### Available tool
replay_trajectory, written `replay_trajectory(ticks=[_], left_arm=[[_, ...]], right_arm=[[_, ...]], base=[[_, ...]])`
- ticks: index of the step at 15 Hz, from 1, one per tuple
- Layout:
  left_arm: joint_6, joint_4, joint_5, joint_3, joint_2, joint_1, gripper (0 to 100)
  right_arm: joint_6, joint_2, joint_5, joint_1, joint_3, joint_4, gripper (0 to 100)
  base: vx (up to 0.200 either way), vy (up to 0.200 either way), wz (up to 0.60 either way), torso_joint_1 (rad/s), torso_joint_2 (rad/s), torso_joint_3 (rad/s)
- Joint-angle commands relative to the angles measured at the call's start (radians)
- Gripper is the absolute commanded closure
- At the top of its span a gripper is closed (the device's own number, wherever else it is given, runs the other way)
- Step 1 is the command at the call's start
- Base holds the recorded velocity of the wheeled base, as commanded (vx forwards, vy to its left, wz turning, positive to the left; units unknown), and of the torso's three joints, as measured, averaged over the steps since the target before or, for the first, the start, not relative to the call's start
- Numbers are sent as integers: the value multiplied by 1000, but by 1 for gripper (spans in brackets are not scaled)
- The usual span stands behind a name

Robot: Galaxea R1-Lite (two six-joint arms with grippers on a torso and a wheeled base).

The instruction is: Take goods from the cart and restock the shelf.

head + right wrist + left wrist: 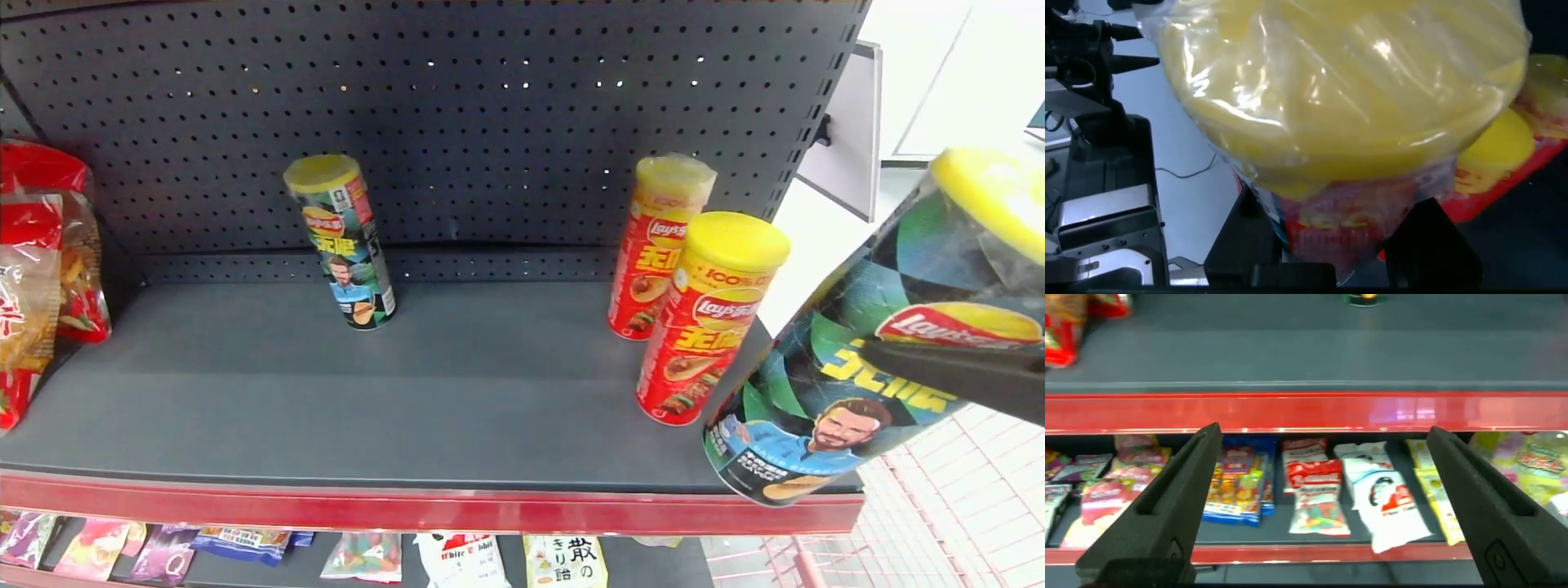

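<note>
Risk: the green chip can (849,359) hangs tilted in the right claw (1343,255), base low over the front right corner of the shelf (408,384). If it is set down there it could land half off the red lip and drop toward the cart (963,506) below the claw. The front red can (706,318) stands just beside the held can's base, so a swing inward would likely topple it into the rear red can (657,245) behind it. Loose film over the yellow lid may make the hold slippery.

Right claw: pinching the green chip can across its upper body, fingers on both sides.

Left claw (1323,514): spread wide, holding nothing, touching nothing. It faces the shelf's red front edge, with snack packets (1323,498) on the lower shelf beyond it. Another green can (343,241) stands upright, well apart from both claws.
</note>
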Motion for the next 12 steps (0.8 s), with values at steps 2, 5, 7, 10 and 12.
replay_trajectory(ticks=[2, 5, 7, 10, 12], left_arm=[[0, 0, -1, 0, 1, 0, 0], [0, 0, -1, 0, 1, 0, 0], [0, 0, -1, 0, 1, 0, 0], [-1, 0, -1, 0, 1, 0, 0], [-1, 0, -1, 0, 1, 0, 0]], right_arm=[[0, -43, -2, 17, 41, 1, 100], [0, -35, -2, 17, 41, 1, 100], [0, -32, -2, 17, 43, 1, 100], [0, -32, -3, 15, 44, 1, 100], [0, -32, -3, 12, 44, 1, 100]], base=[[0, 200, 0, 2, 5, 2], [0, 200, 0, 4, 1, 2], [0, 200, 0, 7, 0, 5], [0, 200, 0, 2, 2, 6], [0, 200, 0, 5, 0, 0]])
